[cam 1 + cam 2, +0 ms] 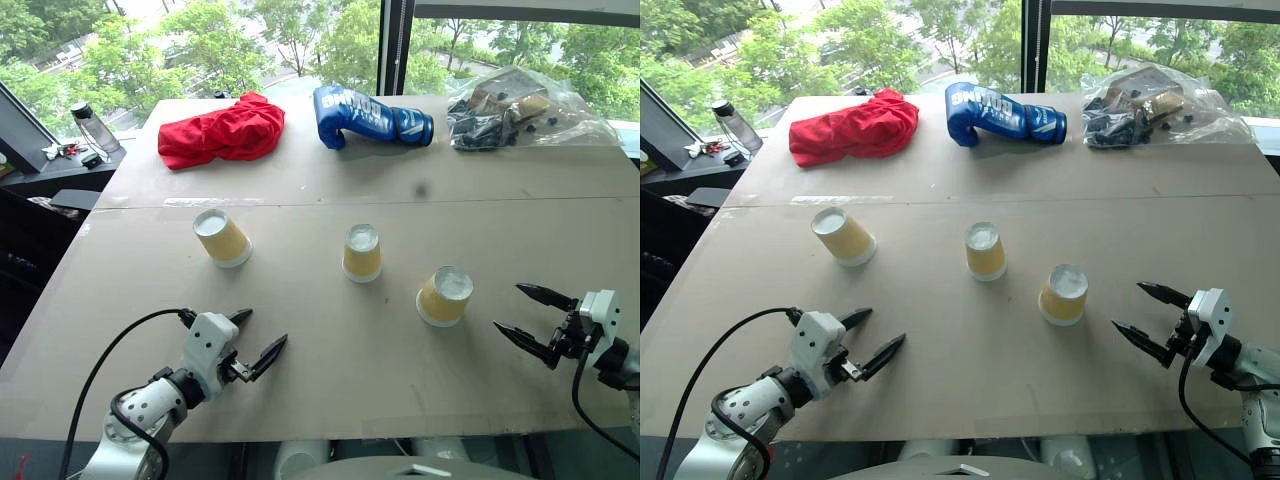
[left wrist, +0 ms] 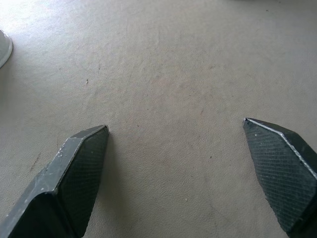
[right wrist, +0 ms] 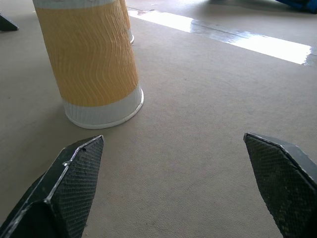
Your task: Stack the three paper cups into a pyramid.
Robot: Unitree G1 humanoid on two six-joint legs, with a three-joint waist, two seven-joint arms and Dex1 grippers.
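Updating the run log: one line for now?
stage: pre-grasp | paper cups: three apart, unstacked | left tool: open, empty | right tool: open, empty

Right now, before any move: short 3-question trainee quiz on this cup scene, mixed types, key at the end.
1. True or false: one of the three paper cups already stands on another.
2. Which hand is nearest a cup? A) left hand B) right hand
3. Fill in: both hands are ____, holding nothing.

Key:
1. False; all three stand apart, upside down on the table.
2. B; it faces the right-most cup.
3. Open.
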